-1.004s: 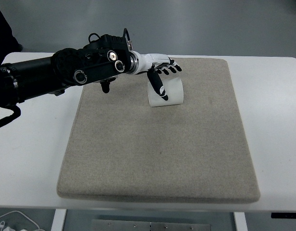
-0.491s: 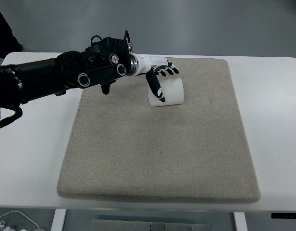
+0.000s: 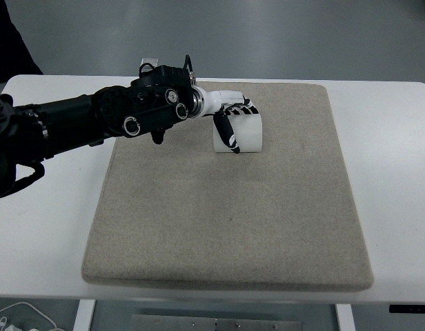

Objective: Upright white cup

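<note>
White cup (image 3: 244, 134) lay on its side at far middle of grey mat (image 3: 226, 207). Left hand (image 3: 230, 117) draped over it, fingers (image 3: 228, 132) curled around, gripping. Next, probably: tip upright.

My left hand (image 3: 230, 114) covers the top and left end of the white cup (image 3: 241, 136), so I cannot tell where its opening faces. My left arm (image 3: 74, 121) is cut off by the left edge.
</note>
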